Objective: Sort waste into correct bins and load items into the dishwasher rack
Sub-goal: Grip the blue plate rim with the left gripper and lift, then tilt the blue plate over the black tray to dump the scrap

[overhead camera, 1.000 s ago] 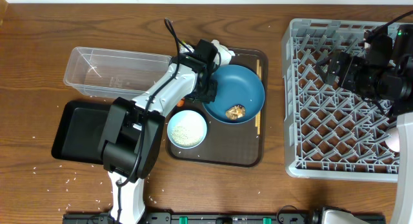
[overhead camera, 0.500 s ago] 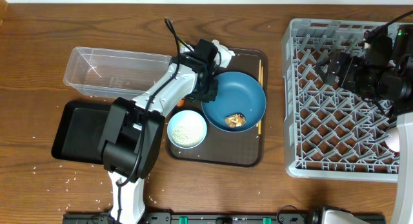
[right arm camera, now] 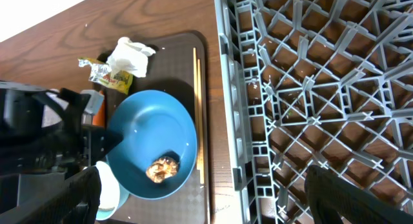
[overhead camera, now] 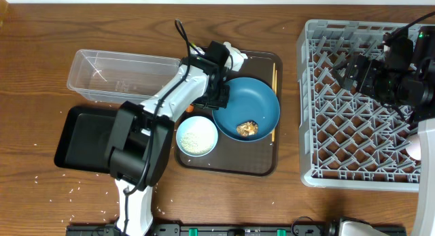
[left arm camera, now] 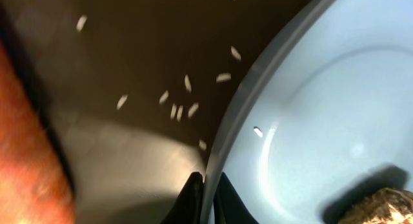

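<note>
**Left arm nips the blue dish by its rim**

A brown wooden table [overhead camera: 41, 32] fills the scene, and the grey dishwasher rack [overhead camera: 360, 161] takes up its right side. In the middle sits a dark-brown serving tray [overhead camera: 238, 160], and that is where the action is. The dark-blue round dish [overhead camera: 248, 100] lies on it, glossy and shallow, with its open side facing up. Being round, it has no long axis to call. The brown food lump [overhead camera: 247, 129] rests inside, close to the dish's near edge.

The left gripper [overhead camera: 219, 100] is at the dish's left edge, and the wrist view settles it: the fingertips [left arm camera: 193, 197] are pressed together on the thin rim. Loose white rice grains [left arm camera: 181, 109] dot the dark tray just beside the rim. A blurred carrot [left arm camera: 26, 159] glows orange at the left of that view.

The chopsticks [right arm camera: 197, 114] lie along the tray's right edge. Their long axis runs from the far side of the table to the near side, parallel to the rack's wall. The crumpled white tissue [right arm camera: 131, 56] and the yellow-green wrapper [right arm camera: 103, 72] sit at the tray's far-left corner. The light-blue bowl [overhead camera: 197, 136], full of rice, is at the near left.

Off the tray to the left are the clear tub [overhead camera: 115, 74] and the black tray [overhead camera: 78, 137]. The right gripper [overhead camera: 353, 74] hangs above the rack with its jaws spread wide — nothing is in them.
</note>
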